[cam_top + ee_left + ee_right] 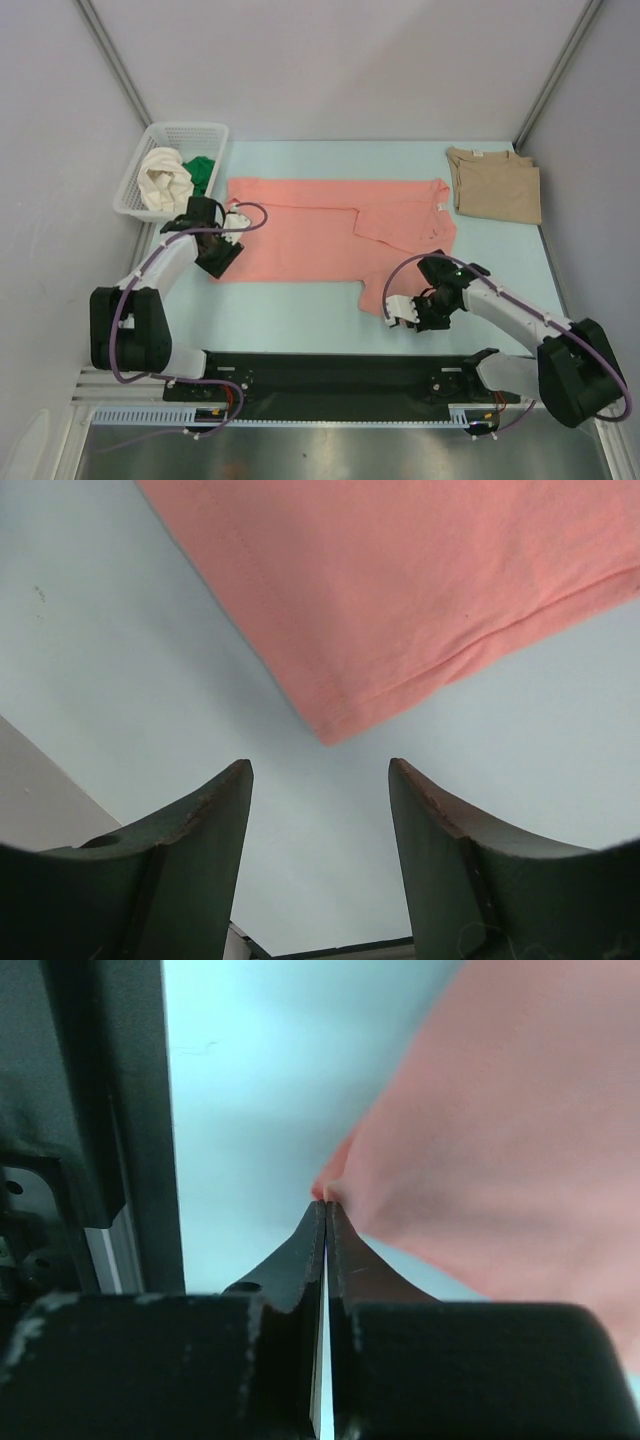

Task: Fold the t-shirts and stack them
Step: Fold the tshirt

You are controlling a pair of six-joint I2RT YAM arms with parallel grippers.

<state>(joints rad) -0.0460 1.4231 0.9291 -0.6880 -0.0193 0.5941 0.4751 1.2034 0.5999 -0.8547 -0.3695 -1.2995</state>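
Observation:
A large salmon-pink t-shirt (310, 235) lies spread flat on the pale table, one sleeve folded across its chest. My left gripper (216, 260) hovers at its near-left corner, open and empty; in the left wrist view the shirt's hem corner (400, 610) lies just beyond the gap between the fingers (320, 772). My right gripper (390, 308) is shut on the shirt's near-right edge; in the right wrist view its tips (325, 1203) pinch a fold of pink cloth (500, 1150). A folded tan t-shirt (497, 185) lies at the back right. Cream-white (163, 180) and green (204, 173) shirts sit bundled in the basket.
A white lattice basket (185, 132) stands at the back left against the left wall. Grey walls close in the table on the left, back and right. A black rail (330, 370) with the arm bases runs along the near edge.

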